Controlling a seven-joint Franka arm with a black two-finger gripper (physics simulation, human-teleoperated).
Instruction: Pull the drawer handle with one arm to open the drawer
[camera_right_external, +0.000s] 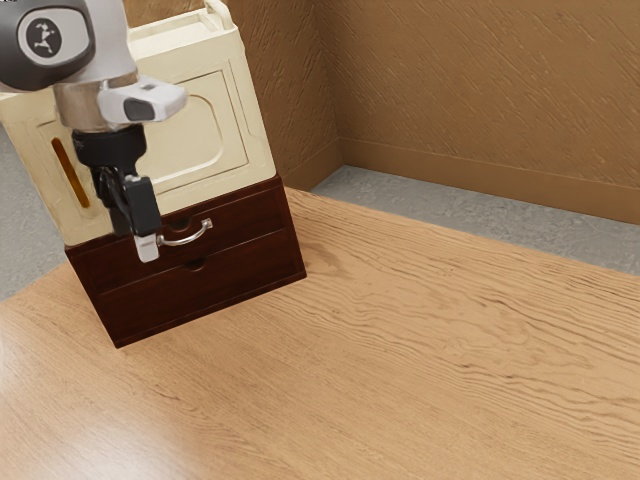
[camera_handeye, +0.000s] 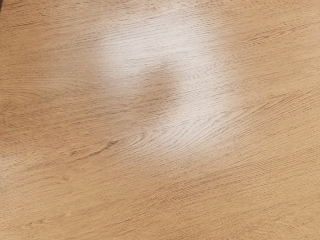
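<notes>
Arm: at the exterior view's left, the white and grey arm (camera_right_external: 98, 60) is seen, reached downward in front of the cream case.
Cream case: by its own base the cream case (camera_right_external: 205, 95) is carried on top of the dark cabinet; its front is marked by an upright amber slot (camera_right_external: 70, 172).
Gripper: the black gripper (camera_right_external: 147, 248) is pointed down before the cabinet front, its tip close to the near end of the handle; whether they touch cannot be told.
Jaws: whether they are set wide or narrow, or closed on anything, cannot be told.
Cabinet: the dark brown cabinet (camera_right_external: 215, 283) is placed at the table's far corner, where two edges are met behind it.
Drawers: the upper drawer (camera_right_external: 250, 218) and the lower drawer (camera_right_external: 235, 268) are seen closed in the cabinet front.
Handle: the curved silver handle (camera_right_external: 186, 241) is fixed to the upper drawer's front.
Table: the wooden table (camera_right_external: 430, 360) is bounded by a long far edge, run from the corner toward the exterior view's right; in the wrist view its grain is crossed by pale glare.
</notes>
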